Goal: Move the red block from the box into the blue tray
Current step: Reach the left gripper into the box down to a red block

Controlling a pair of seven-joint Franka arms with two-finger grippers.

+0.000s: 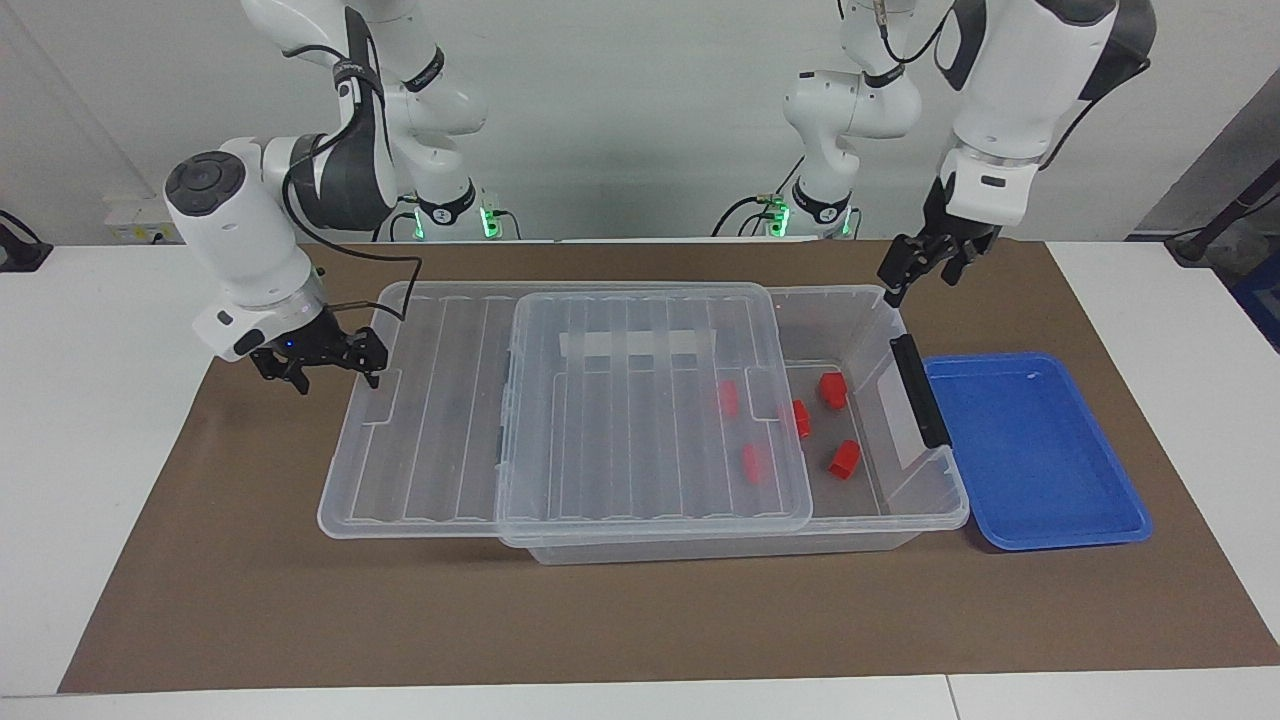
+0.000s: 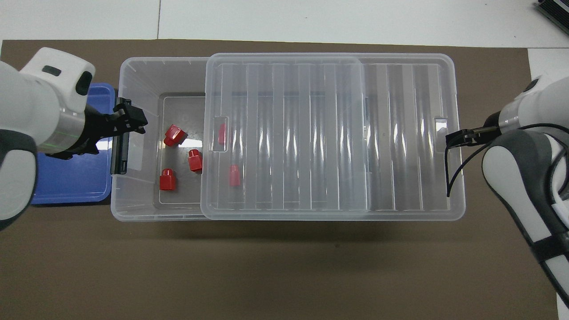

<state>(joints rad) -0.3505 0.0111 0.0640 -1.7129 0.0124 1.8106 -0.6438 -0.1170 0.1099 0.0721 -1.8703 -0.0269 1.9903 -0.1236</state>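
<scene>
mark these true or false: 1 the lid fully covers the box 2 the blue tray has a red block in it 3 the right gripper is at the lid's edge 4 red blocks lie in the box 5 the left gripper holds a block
1. False. The lid is slid toward the right arm's end, so the box stands open at the end by the blue tray.
2. False. No block shows in the blue tray.
3. True. The right gripper is at the lid's edge at the right arm's end.
4. True. Several red blocks lie on the box floor, three in the uncovered part.
5. False. The left gripper hangs open over the box's latch end, with nothing in it.
</scene>
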